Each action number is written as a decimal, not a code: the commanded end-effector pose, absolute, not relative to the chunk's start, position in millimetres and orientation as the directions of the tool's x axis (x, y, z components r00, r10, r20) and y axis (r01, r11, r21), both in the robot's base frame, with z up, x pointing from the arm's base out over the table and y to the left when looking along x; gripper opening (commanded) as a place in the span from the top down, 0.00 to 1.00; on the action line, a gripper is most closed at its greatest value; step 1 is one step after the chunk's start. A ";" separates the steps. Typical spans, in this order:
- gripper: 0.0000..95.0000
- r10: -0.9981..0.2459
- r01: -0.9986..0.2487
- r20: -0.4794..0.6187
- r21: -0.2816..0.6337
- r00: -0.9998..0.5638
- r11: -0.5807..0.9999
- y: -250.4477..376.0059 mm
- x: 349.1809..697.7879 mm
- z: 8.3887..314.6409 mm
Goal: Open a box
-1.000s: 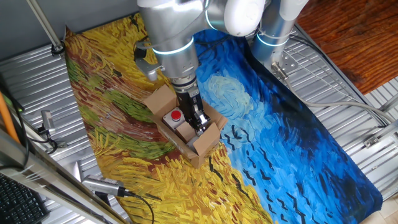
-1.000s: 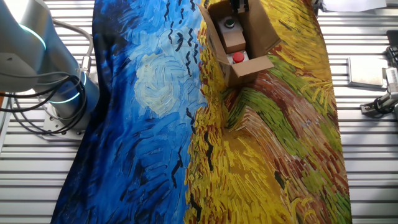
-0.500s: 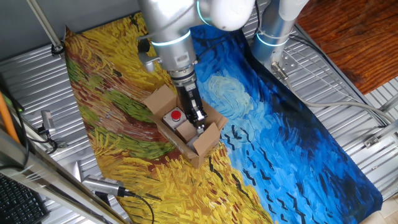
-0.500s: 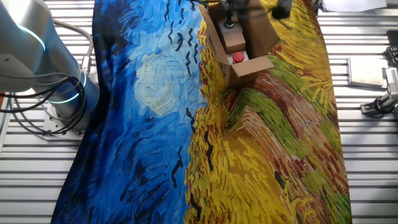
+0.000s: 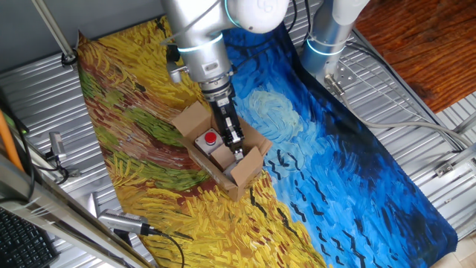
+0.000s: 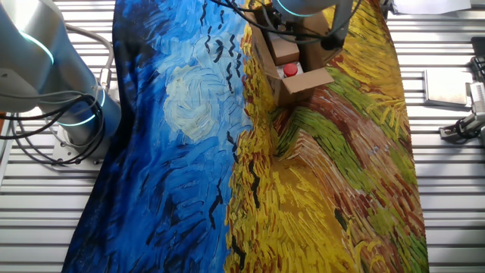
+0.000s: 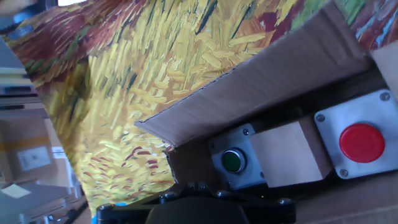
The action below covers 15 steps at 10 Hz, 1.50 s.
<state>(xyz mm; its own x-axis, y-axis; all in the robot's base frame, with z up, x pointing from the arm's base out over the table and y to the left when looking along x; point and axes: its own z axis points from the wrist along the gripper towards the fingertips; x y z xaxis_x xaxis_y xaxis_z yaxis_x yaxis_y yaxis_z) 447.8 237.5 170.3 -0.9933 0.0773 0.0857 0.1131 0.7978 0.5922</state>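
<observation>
The brown cardboard box (image 5: 223, 160) stands on the painted cloth with its flaps folded outward. Inside lie a white unit with a red button (image 5: 210, 138) and a cardboard piece. My gripper (image 5: 237, 149) reaches down into the box's right half, its fingers narrow and together, holding nothing. In the other fixed view the box (image 6: 297, 80) is at the top edge and the arm covers its far end. The hand view shows a long flap (image 7: 261, 93), a green button (image 7: 233, 162), the red button (image 7: 360, 142), and only the gripper's dark body (image 7: 199, 208).
The painted cloth (image 5: 149, 112) covers the metal table. The arm's base (image 5: 331, 37) stands at the back right. Cables and a metal tool (image 5: 123, 222) lie at the front left edge. A second arm base (image 6: 53, 76) shows in the other fixed view.
The arm's upper part has swung left and back, tilting the gripper, while the fingertips stay in the box. The arm has come into the other fixed view. The box has not moved.
</observation>
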 end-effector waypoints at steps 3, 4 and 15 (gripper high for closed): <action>1.00 0.007 0.025 0.034 0.578 -0.999 0.816 213.3 448.4 166.5; 1.00 0.004 0.020 0.030 0.577 -1.000 0.817 210.1 448.1 165.4; 1.00 0.067 0.087 0.055 0.572 -0.996 0.816 227.8 433.0 154.0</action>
